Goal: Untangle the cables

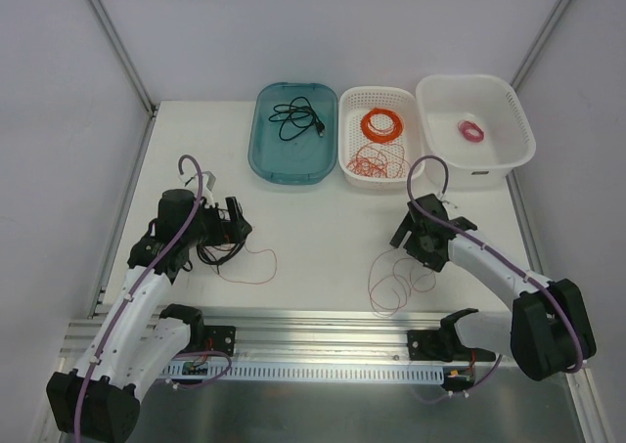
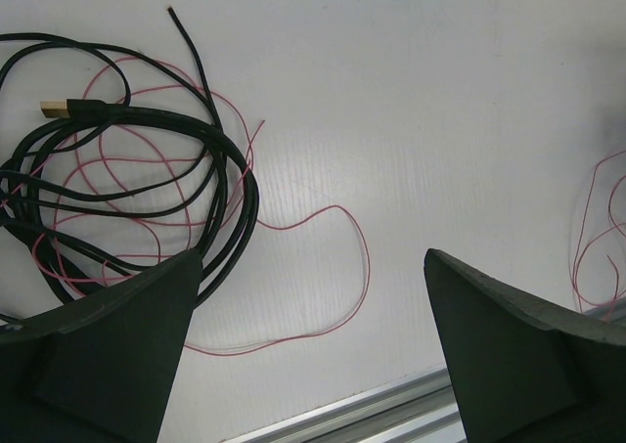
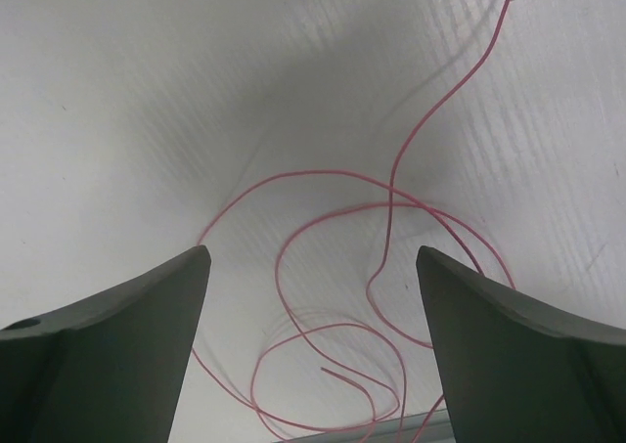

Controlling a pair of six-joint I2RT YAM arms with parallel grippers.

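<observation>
The black cord, thick, smooth and rubbery, lay on the table in several loose overlapping loops, one end carrying a flat plug with a gold-coloured metal tip. A hair-thin pinkish wire was threaded through those loops and ran out from them in a long open curve across the bare surface. In the top view this clump sat on the left of the table, right by the left gripper. Well apart from it, on the right, a thin red wire lay alone in slack crossing rings with one free end curling inside them.

The left gripper's two matte black fingers stood spread wide. One finger overlapped the edge of the cord loops in the wrist view; whether it touched them could not be told. The right gripper was likewise wide apart, its fingers on either side of the red wire's rings in the wrist view; whether they touched the table could not be told.

The table was white, with a fine ribbed texture. Along its far edge stood three containers in a row. The first was a translucent teal tray with rounded corners, holding a coiled black cable. The second was a white lattice basket with a tight orange ring coil and loose orange strands. The third was a smooth white tub containing a small pink ring coil. A slotted aluminium rail ran along the near edge.
</observation>
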